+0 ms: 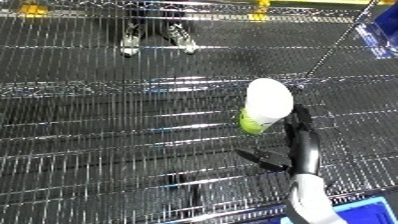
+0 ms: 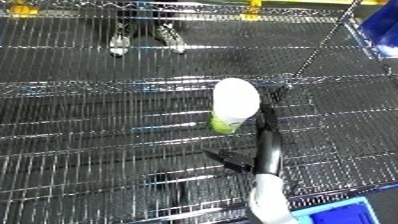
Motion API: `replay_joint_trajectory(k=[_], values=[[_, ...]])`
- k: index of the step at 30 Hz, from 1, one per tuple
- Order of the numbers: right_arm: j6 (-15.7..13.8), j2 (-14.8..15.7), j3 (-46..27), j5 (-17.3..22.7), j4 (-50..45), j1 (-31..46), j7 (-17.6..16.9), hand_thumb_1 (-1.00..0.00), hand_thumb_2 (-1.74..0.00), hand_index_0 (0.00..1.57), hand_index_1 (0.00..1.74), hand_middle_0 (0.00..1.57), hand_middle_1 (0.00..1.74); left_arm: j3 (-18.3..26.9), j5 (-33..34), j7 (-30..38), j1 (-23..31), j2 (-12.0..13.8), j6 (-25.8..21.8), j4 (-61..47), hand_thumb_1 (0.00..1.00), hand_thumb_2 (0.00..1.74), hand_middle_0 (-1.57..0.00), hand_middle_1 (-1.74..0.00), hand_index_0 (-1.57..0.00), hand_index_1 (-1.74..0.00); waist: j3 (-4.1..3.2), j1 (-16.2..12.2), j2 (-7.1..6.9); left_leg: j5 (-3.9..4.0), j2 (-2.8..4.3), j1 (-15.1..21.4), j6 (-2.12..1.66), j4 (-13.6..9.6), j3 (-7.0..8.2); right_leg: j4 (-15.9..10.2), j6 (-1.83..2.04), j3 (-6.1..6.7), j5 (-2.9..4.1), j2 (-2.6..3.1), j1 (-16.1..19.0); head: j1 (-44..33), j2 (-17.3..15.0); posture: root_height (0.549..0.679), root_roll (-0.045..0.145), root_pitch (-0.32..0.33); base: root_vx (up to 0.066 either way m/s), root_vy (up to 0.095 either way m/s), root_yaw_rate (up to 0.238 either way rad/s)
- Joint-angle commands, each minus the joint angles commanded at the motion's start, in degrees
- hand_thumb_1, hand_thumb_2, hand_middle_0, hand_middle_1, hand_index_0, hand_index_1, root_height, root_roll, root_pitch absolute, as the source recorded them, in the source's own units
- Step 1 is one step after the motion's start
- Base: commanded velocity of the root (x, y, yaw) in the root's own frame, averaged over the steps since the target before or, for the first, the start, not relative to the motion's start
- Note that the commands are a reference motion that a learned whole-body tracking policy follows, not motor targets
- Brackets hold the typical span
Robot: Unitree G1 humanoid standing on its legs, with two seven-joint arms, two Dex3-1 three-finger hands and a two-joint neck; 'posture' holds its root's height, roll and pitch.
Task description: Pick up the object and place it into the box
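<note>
Near the middle-right of the wire shelf (image 1: 107,130) stands the object, a white bottle with a lime-green base (image 1: 265,106), leaning a bit with its white end up toward the camera. The right hand (image 1: 298,142) comes up from the lower edge on its white forearm (image 1: 311,200), fingers stretched straight along the bottle's right side, thumb sticking out to the left below it. So it's an open hand, nothing wrapped round the bottle; I can't tell for sure whether the fingers actually touch it or just sit beside it.

Room-wise, loads of bare shelf to the left and toward the far side of the bottle. Blue bin (image 2: 342,212) peeks in at the bottom right corner, just beside the forearm, near the shelf's front edge. Another blue thing (image 1: 382,32) sits at the top right edge.

Surface is shiny metal wire grid, see-through to the dark floor below, with yellow floor markings (image 1: 258,12) along the far side.
</note>
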Motion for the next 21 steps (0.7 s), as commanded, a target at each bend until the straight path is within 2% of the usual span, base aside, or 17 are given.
replay_joint_trajectory(k=[9,15,21], values=[[-1.4,0.1,0.5,0.1,0.3,-2.0,-1.1,-0.7,-1.22,1.1,1.22,1.1,1.22,-0.4,-0.2,0.1,0.1,-0.2,-0.3,0.2,1.0,1.74,-1.57,-1.74,-1.57,-1.74,0.0,0.1,0.05,0.12,-0.02,-0.3,0.03,0.1,-0.16,0.3,-0.06,-0.15,-0.13,0.16,-0.2,0.1,0.9,0.597,0.034,0.317,-0.007,-0.008,-0.011],[-0.8,-0.2,0.6,-0.8,0.0,-2.6,-1.3,-1.0,-1.74,1.57,1.74,1.57,1.74,-0.5,-0.3,0.0,0.8,-0.3,-0.7,-0.2,1.0,1.74,-1.57,-1.74,-1.57,-1.74,0.0,0.1,0.11,0.07,-0.07,0.0,-0.02,0.1,-0.14,0.2,-0.13,-0.16,-0.13,0.23,0.0,0.8,0.7,0.597,0.035,0.315,0.002,0.003,-0.011],[0.0,-0.6,0.9,-1.4,-0.5,-2.1,-1.3,-1.0,-1.74,1.57,1.74,1.57,1.74,-0.4,-0.8,0.0,1.4,-0.1,-1.0,-0.3,1.0,1.74,-1.57,-1.74,-1.57,-1.74,0.0,0.0,0.05,0.05,-0.1,0.3,0.01,-0.1,-0.17,-0.1,-0.12,-0.1,-0.1,0.37,0.3,0.5,1.0,0.598,0.034,0.313,-0.003,0.008,-0.006]])
